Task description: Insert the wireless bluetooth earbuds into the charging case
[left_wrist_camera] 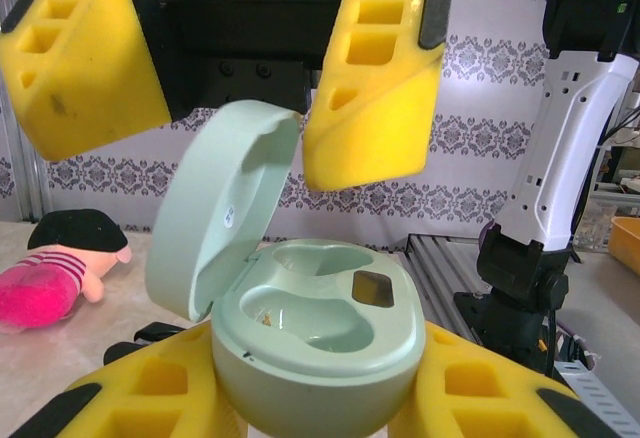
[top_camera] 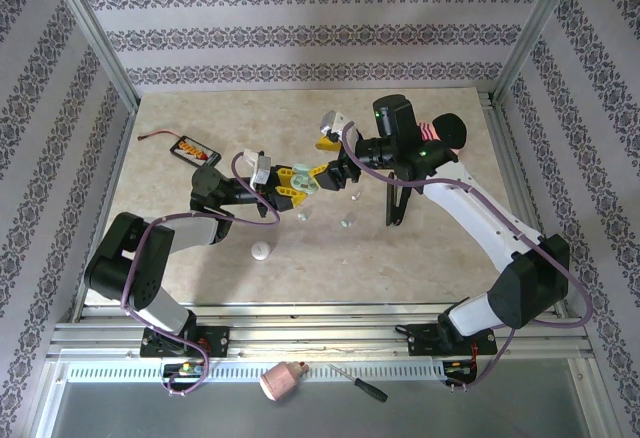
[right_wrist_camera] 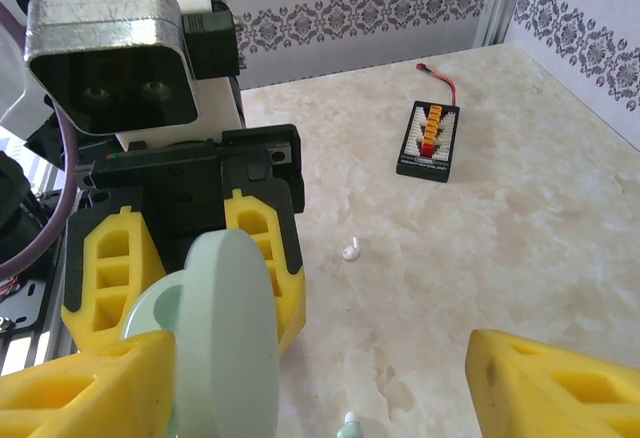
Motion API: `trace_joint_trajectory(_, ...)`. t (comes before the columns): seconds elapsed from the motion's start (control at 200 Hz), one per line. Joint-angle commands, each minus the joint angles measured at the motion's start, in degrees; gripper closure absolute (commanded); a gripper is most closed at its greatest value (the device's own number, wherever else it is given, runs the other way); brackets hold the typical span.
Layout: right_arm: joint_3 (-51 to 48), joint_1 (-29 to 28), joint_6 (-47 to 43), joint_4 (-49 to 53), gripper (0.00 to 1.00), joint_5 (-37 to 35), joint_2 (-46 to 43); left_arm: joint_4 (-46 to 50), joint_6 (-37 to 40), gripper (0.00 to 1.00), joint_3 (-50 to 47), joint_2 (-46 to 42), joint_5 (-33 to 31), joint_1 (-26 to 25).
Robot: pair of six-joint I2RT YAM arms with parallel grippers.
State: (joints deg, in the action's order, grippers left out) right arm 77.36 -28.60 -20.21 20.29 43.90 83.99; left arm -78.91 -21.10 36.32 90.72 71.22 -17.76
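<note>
- Earbuds (top_camera: 347, 223): loose on the table (top_camera: 430, 248), none in any jaw. From above they are a few small specks close together, just to the near side of both grippers.
- Whitish bud (right_wrist_camera: 350, 249): lies flat on the table. Its stem seems to run diagonally in the right wrist view, though it is too small to be sure.
- Mint-green bud (right_wrist_camera: 348, 425): cut off by the bottom edge of the right wrist view, on a line between the right fingers but down on the table.
- Charging case (left_wrist_camera: 320, 343): mint-green, held above the table, lid (left_wrist_camera: 225, 208) standing open. The two wells sit side by side, face up, and look unfilled.
- Left gripper (left_wrist_camera: 318, 403): clamped on the case body from both sides, presenting the wells upward.
- Right gripper (right_wrist_camera: 320, 348): jaws spread wide with nothing between the pads, hovering directly over the open case. The lid's rim rises into the gap.
- Key relation: the buds lie below the right jaws and toward the arm bases. The right arm is free and nearer, while the left is occupied with the case.
- Judgement: the next move calls for the right jaws to descend and close across a bud's narrow side.
- Further out: a white pebble-shaped case (top_camera: 262, 251) nearer the bases, a small board with a red lead (top_camera: 190, 148) far left, and a pink toy (top_camera: 440, 133) far right.
</note>
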Motion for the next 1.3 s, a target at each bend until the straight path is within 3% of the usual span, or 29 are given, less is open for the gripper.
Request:
trace_joint_trajectory(0.0,-0.8,0.6,1.3,-1.9,0.24,-0.9,-2.6,-2.7,1.7,0.67,-0.3,0.8,1.0,0.7)
trace_joint_trajectory(0.365,-2.4,0.9,6.4,-2.0,0.21,-4.5,-6.2,0.1,6.3,0.66,-0.6,1.2,-3.6,1.9)
trace_joint_trajectory(0.655,-10.8,5.2,26.2,-5.8,0.22,-19.3,-13.2,6.3,15.7,0.65,-1.1,2.8,-14.4,4.5)
trace_joint_trajectory(0.804,-15.7,5.8,31.7,-2.4,0.22,-26.8,-15.7,4.5,15.8,0.66,-1.6,3.7,-15.8,5.4)
trace_joint_trajectory(1.074,-22.8,6.2,42.5,0.6,0.27,-28.6,-11.4,3.5,16.4,0.66,-3.2,3.2,-16.6,6.0)
trace_joint_trajectory(1.154,-23.0,5.1,41.2,1.4,0.30,-28.3,-8.3,3.1,16.4,0.66,-3.9,2.6,-16.4,6.1)
trace_joint_trajectory(1.294,-19.8,1.3,34.3,7.2,0.40,-37.9,-1.7,3.0,16.6,0.66,-5.7,1.4,-16.9,6.6)
